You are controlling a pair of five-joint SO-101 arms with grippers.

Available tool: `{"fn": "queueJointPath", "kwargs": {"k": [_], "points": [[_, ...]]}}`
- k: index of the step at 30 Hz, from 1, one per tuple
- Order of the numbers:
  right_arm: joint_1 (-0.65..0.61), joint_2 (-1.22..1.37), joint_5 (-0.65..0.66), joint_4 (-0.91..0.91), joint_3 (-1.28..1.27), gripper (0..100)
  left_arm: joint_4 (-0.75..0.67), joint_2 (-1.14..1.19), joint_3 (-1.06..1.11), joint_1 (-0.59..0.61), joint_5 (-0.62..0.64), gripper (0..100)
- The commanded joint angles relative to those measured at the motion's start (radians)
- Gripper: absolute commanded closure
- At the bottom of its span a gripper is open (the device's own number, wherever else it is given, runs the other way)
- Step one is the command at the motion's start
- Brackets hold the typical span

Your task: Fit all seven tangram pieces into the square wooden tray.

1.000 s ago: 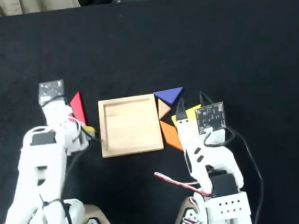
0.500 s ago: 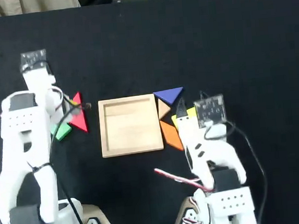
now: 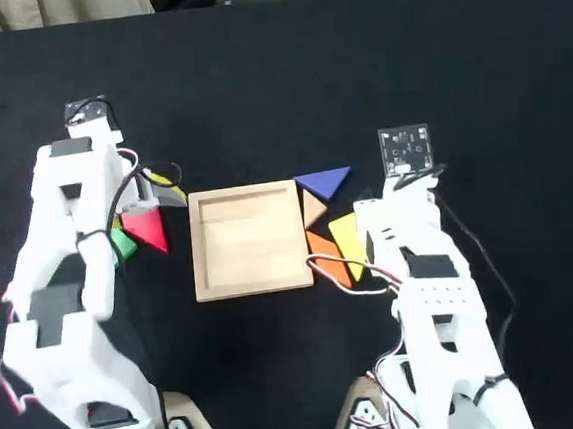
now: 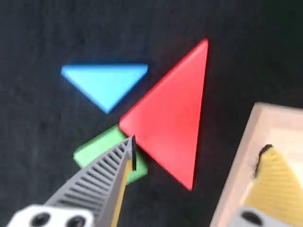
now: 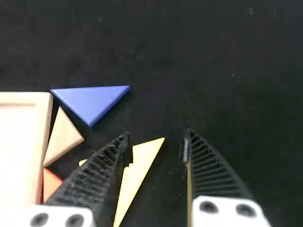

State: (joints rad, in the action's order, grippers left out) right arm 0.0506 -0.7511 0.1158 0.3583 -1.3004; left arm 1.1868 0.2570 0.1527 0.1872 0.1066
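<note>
**Progress:** nothing fitted. All seven pieces lie outside the tray, so all seven are left to place; in my judgement the task is at its very start.

**Tray** [image 3: 249, 240]: centre of the high view, on the black table [image 3: 455, 79]. Square, pale wood, low raised rim, floor bare.

**Pieces, left of the tray:**
- red triangle [image 3: 145, 230]: the biggest of the three, just beside the left rim.
- green piece [image 3: 122, 246]: against the red one's lower-left side, partly under the arm; outline not clear.
- light blue triangle [image 4: 104, 82]: smaller, just beside the red and green.

**Pieces, right of the tray:**
- dark blue triangle [image 3: 322, 182]: at the upper right corner.
- tan triangle [image 3: 312, 208]: small, against the right rim.
- orange piece [image 3: 325, 253]: below the tan one, by the rim.
- yellow piece [image 3: 347, 237]: just right of the orange.

All are flat, solid-coloured and sharp-cornered.

**Left tool** [image 4: 199, 146]: spread wide and empty, with one finger over the green piece and the other over the tray's rim.

**Right tool** [image 5: 156, 137]: moderately parted and empty, above the yellow piece's pointed end.
</note>
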Motion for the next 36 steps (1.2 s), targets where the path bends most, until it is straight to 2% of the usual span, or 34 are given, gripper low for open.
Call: {"fn": "queueJointPath", "kwargs": {"k": [1,6,13,25,29,33,36], "points": [[-0.012,0.007,0.006,-0.034,0.053,81.9,-0.058,0.086,-0.127,0.027,-0.038,60],[-0.049,0.007,0.009,-0.037,0.039,81.9,-0.068,0.150,-0.147,0.035,-0.038,60],[-0.054,0.010,0.009,-0.038,0.038,81.9,-0.068,0.110,-0.125,0.082,-0.038,60],[-0.054,0.013,0.009,-0.037,0.036,81.9,-0.078,0.114,-0.088,0.039,-0.037,60],[-0.054,0.012,0.009,-0.038,0.027,81.9,-0.100,0.114,-0.084,0.047,-0.041,65],[-0.055,0.012,0.009,-0.038,0.025,81.9,-0.127,0.114,-0.025,0.022,-0.152,68],[-0.055,0.012,0.009,-0.038,0.025,81.9,-0.147,0.112,-0.002,0.012,-0.178,67]]}}
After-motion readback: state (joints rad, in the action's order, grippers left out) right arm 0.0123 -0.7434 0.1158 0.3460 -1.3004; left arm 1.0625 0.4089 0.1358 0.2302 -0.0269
